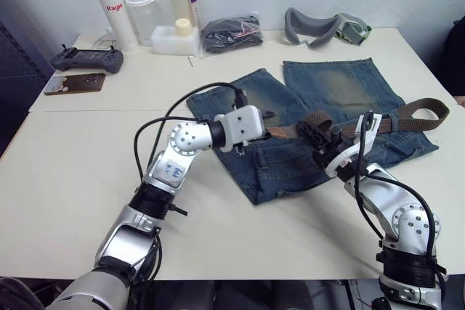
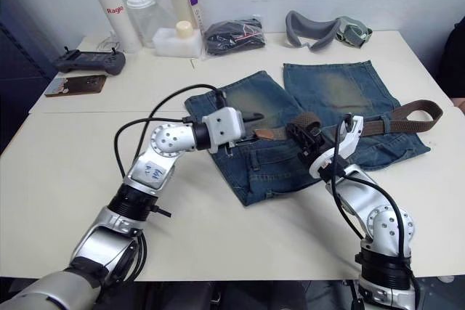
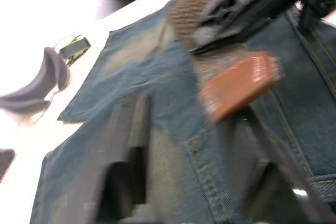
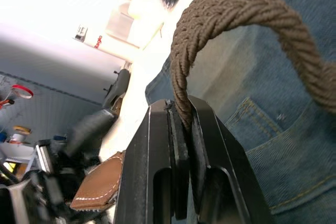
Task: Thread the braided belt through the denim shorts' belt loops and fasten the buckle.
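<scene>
Right tool (image 4: 181, 129) pinches braided belt (image 4: 231, 19) — left tool (image 3: 189, 156) spread (over denim shorts (image 1: 305, 117)).

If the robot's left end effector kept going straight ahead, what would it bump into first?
Probably the tan leather tip of the braided belt, which hangs just ahead between the open fingers of the left end effector. The right end effector pinches the belt just beyond; depth is uncertain.

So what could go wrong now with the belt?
The right gripper pinches the braided belt by its flat faces, but it could slip out. The tan tip hangs loose between the open fingers of the left gripper, so it might miss a belt loop. Pulling could also bunch up the denim shorts.
</scene>
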`<control>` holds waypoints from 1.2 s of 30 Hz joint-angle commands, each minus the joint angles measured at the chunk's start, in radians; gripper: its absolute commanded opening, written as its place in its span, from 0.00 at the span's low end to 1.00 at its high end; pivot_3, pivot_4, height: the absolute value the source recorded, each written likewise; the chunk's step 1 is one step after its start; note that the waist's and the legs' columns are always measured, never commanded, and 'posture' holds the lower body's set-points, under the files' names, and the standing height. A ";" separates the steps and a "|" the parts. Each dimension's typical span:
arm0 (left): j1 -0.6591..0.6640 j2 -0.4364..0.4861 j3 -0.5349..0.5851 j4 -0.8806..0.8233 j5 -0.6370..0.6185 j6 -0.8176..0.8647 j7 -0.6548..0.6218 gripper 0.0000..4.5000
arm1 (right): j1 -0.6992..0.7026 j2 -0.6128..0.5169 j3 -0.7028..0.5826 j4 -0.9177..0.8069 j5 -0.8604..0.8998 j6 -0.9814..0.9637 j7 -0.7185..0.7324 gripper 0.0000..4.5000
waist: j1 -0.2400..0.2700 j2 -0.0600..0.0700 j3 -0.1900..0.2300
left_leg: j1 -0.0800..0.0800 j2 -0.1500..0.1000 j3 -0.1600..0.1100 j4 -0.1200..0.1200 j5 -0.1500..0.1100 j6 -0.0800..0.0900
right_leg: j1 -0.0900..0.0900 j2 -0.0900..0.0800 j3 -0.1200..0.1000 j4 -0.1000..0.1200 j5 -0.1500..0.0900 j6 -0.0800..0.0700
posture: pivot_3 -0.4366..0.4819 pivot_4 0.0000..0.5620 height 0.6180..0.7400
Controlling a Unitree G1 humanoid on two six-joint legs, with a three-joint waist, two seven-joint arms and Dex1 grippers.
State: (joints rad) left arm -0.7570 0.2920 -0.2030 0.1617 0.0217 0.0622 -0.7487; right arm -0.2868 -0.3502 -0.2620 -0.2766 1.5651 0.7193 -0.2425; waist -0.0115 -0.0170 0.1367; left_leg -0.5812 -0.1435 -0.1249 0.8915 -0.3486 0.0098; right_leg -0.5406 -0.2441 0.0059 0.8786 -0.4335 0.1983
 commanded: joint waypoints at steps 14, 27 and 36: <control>0.108 0.166 0.145 -0.199 -0.273 0.467 -0.115 0.99 | 0.016 0.047 0.099 -0.029 -0.274 -0.006 0.127 0.00 | -0.017 0.000 0.000 | 0.001 0.000 -0.002 -0.001 0.001 -0.002 | -0.002 0.004 0.002 0.001 0.000 -0.001 | 0.48 0.27 0.15; 0.146 0.195 0.080 -0.232 -0.249 0.488 -0.134 0.99 | 0.038 0.164 0.199 -0.017 -0.438 0.043 0.149 0.00 | -0.022 0.000 -0.001 | 0.002 0.000 -0.003 -0.002 0.000 -0.004 | -0.007 0.006 0.008 0.005 -0.001 -0.002 | 0.48 0.27 0.15; 0.157 0.238 0.013 -0.209 -0.203 0.396 -0.172 0.99 | 0.008 0.183 0.292 0.035 -0.607 0.098 0.201 0.00 | -0.041 -0.007 -0.006 | 0.005 0.003 -0.005 -0.002 -0.003 -0.008 | -0.008 0.007 0.009 0.007 -0.003 -0.006 | 0.48 0.27 0.15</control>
State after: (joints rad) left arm -0.6046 0.5170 -0.1869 -0.0301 -0.1903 0.4896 -0.9105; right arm -0.2992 -0.1922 -0.0295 -0.2854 0.9735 0.7744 -0.0597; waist -0.0525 -0.0237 0.1303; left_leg -0.5764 -0.1404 -0.1305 0.8898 -0.3517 0.0014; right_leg -0.5493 -0.2368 0.0153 0.8865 -0.4368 0.1916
